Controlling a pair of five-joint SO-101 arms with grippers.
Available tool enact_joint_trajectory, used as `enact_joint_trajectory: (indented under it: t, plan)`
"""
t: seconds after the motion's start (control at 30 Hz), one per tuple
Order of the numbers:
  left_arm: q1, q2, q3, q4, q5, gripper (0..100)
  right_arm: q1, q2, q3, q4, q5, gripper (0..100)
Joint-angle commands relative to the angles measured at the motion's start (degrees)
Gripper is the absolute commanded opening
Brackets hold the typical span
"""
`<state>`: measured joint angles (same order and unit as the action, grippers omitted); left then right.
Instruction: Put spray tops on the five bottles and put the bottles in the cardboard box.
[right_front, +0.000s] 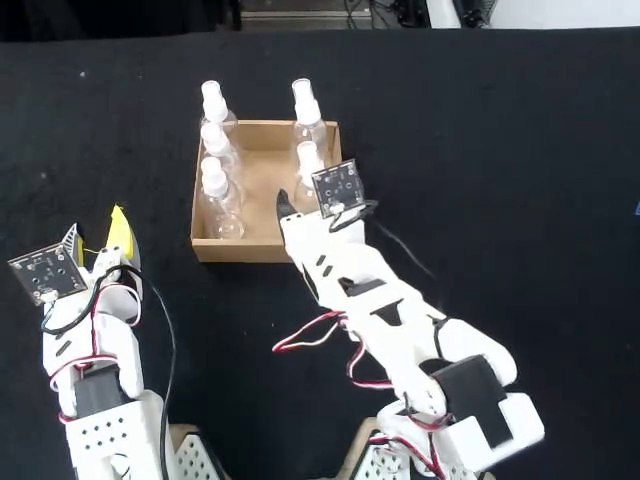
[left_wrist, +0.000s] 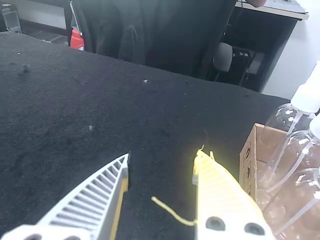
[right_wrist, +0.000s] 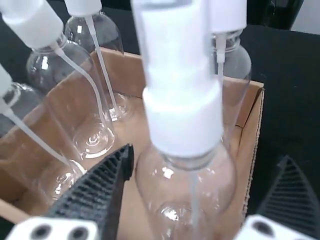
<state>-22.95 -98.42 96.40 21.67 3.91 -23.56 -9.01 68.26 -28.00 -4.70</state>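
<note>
The cardboard box (right_front: 240, 248) sits on the black surface (right_front: 500, 150) and holds all five bottles, each upright and each fitted with a white spray top (right_front: 214, 96). Three bottles (right_front: 216, 186) stand in a row along the box's left side, two along its right. The right tool (right_front: 308, 203) hangs over the near right corner of the box with its black fingers (right_wrist: 102, 182) spread wide on either side of the nearer right-hand bottle (right_wrist: 187, 180). One finger is close beside the clear body and the other is apart from it, so the tool is not clamping the bottle. That bottle's thin dip tube runs down from its top to the base. The left tool (right_front: 97, 236) is above bare surface to the left of the box, near it but apart. Its yellow and white fingers (left_wrist: 222, 200) are parted, with nothing between them.
</note>
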Motion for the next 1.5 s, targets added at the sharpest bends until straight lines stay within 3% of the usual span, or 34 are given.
enact_joint_trajectory:
  t: [0.0,0.23,0.5,0.8,0.87,0.97,1.07,1.2,1.33,1.47]
  plan:
    - [1.10,-0.97,1.27,-0.35,-0.35,19,-0.35,-8.31,1.01,0.62,-2.81,39.1]
    - [3.03,-0.88,1.27,-0.18,-0.35,19,0.79,-15.69,0.31,5.63,-3.08,39.1]
    - [3.12,-0.88,1.27,0.00,-0.35,19,-0.09,-28.53,-6.11,21.63,-8.18,39.1]
    - [2.95,-0.79,1.27,0.00,-0.35,19,1.41,-54.20,-6.99,43.16,-8.00,38.1]
    - [2.86,-0.79,1.27,0.09,-0.35,19,4.57,-59.03,-5.14,46.51,-8.00,32.1]
    - [2.86,-0.79,1.27,0.18,-0.35,19,9.58,-64.75,-0.75,48.35,-7.47,14.9]
    - [2.86,-0.79,1.27,0.62,-0.35,16,14.77,-69.85,4.18,48.44,-1.05,0.5]
    - [3.21,-1.05,1.27,2.11,-0.70,2,18.99,-77.05,12.97,48.88,1.93,1.1]
    - [3.21,-0.88,1.27,2.64,-3.16,3,22.24,-85.76,23.25,52.40,2.11,1.3]
    - [3.21,-1.49,-0.57,7.74,-3.78,3,26.64,-97.19,28.35,63.65,1.93,1.3]
